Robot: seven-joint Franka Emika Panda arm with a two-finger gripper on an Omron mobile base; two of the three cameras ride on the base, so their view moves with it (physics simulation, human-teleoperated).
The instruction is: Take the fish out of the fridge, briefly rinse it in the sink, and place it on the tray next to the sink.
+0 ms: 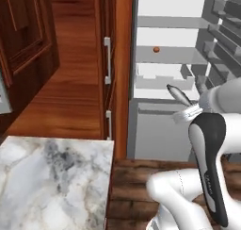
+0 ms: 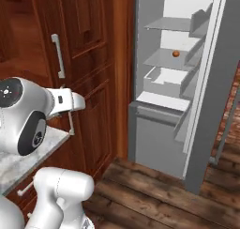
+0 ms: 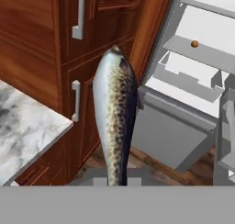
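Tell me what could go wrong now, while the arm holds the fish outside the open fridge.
1. The fish is held near its tail end only, with most of its body sticking out past the fingers, so it might slip or swing during a turn.
2. The fridge door is open, close beside the arm, and could be struck.
3. The counter edge and the cupboards are near, so the fish could bump them.

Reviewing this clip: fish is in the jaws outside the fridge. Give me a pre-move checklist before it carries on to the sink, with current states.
1. Fish held in the gripper: ok, jaws shut on its tail end.
2. Fish clear of the fridge shelves: ok, it is out in front of them.
3. Fridge door open: ok for withdrawal.
4. Marble counter edge beside the arm: ok, no contact seen.
5. Sink location: cannot tell.
6. Orange ball undisturbed on its shelf: ok.
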